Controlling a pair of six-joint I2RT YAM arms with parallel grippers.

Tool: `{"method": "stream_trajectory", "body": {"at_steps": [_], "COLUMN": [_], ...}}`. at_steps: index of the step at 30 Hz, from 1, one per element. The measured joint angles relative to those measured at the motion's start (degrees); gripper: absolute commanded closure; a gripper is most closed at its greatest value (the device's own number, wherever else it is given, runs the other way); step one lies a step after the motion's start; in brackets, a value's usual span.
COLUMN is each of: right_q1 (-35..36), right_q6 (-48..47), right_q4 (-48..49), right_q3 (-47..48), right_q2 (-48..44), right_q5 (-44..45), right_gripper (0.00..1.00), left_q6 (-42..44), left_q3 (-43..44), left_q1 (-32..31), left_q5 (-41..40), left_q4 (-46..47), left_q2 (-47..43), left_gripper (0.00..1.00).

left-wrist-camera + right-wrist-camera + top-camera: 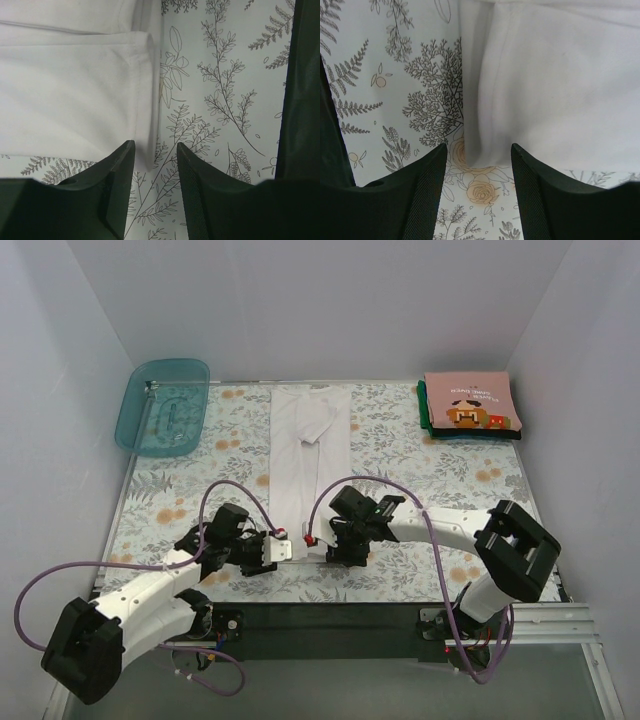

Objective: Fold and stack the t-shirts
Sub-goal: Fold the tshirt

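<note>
A plain white t-shirt (309, 450) lies lengthwise down the middle of the floral table, its sides folded in to a narrow strip. My left gripper (285, 550) is open at the strip's near left corner; the hem corner (145, 150) sits just ahead of the jaws. My right gripper (335, 548) is open at the near right corner, whose edge (480, 145) lies between the fingertips. Neither holds cloth. A folded salmon-pink t-shirt (470, 400) with a moustached pixel face tops a stack of dark green t-shirts (426, 418) at the far right.
A translucent teal plastic tray (163, 405) stands at the far left corner. White walls enclose the table on three sides. The floral table cover (200, 470) shows on both sides of the white shirt.
</note>
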Motion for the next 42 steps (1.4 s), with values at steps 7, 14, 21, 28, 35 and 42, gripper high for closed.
{"method": "stream_trajectory", "body": {"at_steps": [7, 14, 21, 28, 35, 42], "right_q1": [0.11, 0.39, 0.39, 1.73, 2.73, 1.14], "right_q6": [-0.13, 0.52, 0.94, 2.6, 3.17, 1.57], "right_q4": [3.5, 7.04, 9.77, 5.03, 0.39, -2.62], "right_q3": [-3.15, -3.72, -5.55, -7.43, -7.67, -6.16], "right_q2": [0.81, 1.2, -0.04, -4.39, -10.88, -10.54], "right_q5": [-0.04, -0.42, 0.33, 0.59, -0.13, 1.05], "right_gripper": [0.45, 0.83, 0.99, 0.99, 0.99, 0.99], "left_q6": [0.81, 1.51, 1.97, 0.85, -2.91, -5.79], "left_q3": [-2.34, -2.12, -0.33, 1.29, 6.86, 11.08], "left_q1": [0.02, 0.02, 0.02, 0.0, -0.11, 0.68], "left_q5": [0.2, 0.83, 0.5, 1.33, 3.65, 3.74], "left_q4": [2.78, 5.95, 6.51, -2.73, -9.38, -9.09], "left_q2": [1.46, 4.85, 7.74, 2.32, -1.29, 2.6], "left_gripper": [0.61, 0.8, 1.0, 1.0, 1.0, 1.0]}}
